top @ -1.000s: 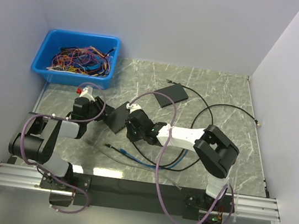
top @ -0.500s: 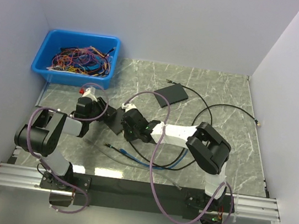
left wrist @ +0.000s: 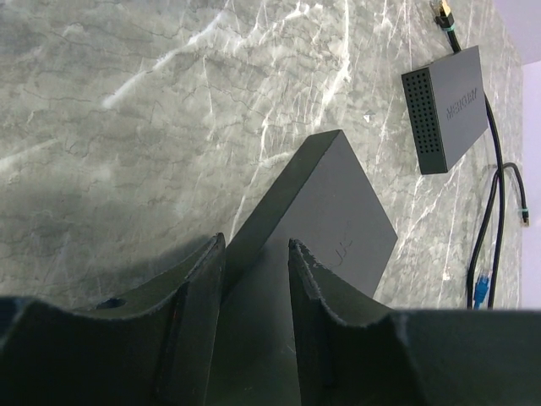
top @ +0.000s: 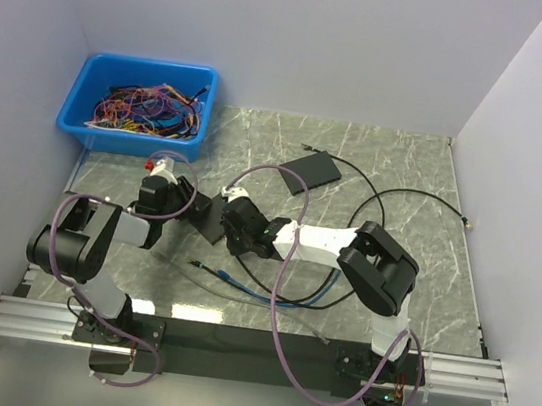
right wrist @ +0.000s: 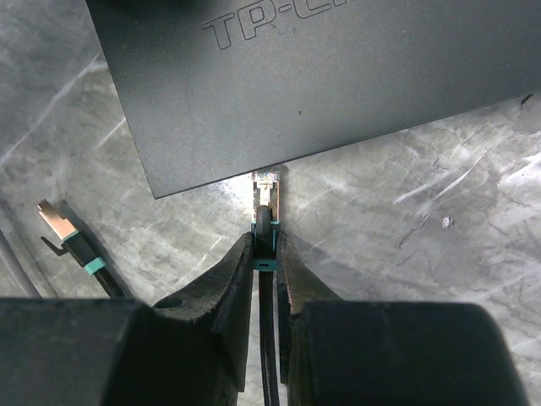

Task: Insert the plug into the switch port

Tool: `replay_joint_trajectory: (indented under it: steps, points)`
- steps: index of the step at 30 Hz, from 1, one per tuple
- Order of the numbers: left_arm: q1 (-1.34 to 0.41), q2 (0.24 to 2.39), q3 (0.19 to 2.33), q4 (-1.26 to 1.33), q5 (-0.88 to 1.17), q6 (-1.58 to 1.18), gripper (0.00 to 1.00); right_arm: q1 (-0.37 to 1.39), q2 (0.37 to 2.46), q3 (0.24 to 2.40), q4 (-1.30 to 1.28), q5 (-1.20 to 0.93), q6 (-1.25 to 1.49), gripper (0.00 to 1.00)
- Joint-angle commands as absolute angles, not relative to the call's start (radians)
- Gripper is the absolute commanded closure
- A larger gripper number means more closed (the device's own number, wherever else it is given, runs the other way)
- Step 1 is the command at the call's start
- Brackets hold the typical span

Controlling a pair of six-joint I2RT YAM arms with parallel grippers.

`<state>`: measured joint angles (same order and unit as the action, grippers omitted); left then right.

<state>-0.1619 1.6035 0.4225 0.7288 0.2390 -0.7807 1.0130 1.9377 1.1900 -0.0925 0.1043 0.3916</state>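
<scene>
A flat black switch [top: 210, 217] lies on the marble table between the two arms. My left gripper [top: 182, 201] is shut on its left edge; in the left wrist view both fingers [left wrist: 203, 279] straddle the switch [left wrist: 334, 207]. My right gripper [right wrist: 266, 241] is shut on the plug [right wrist: 267, 190], which has a clear tip, a teal boot and a black cable. The plug's tip meets the near edge of the switch [right wrist: 321, 76], below the printed lettering. The port itself is hidden under that edge. In the top view the right gripper [top: 230, 226] sits right against the switch.
A second black switch [top: 313, 171] with a cable lies further back. A blue bin [top: 138, 104] of coloured wires stands at the back left. Blue and black cables [top: 259, 290] loop in front of the arms. A loose plug [right wrist: 52, 218] lies left of my right gripper.
Over the last second the right gripper shifted a little to the left, the left gripper and the switch a little to the right, and the right arm's elbow folded in. Since half a second ago nothing has visibly moved.
</scene>
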Motion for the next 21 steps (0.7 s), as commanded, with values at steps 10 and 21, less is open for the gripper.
replay_joint_trajectory:
  steps: [10, 21]
  points:
    - [-0.19, 1.62, 0.456, 0.712, 0.239, -0.75, 0.59, 1.022, 1.934, 1.266, -0.095, 0.126, 0.4, 1.0]
    - [-0.202, 1.634, 0.462, 0.71, 0.236, -0.741, 0.59, 1.02, 1.947, 1.293, -0.091, 0.112, 0.402, 1.0]
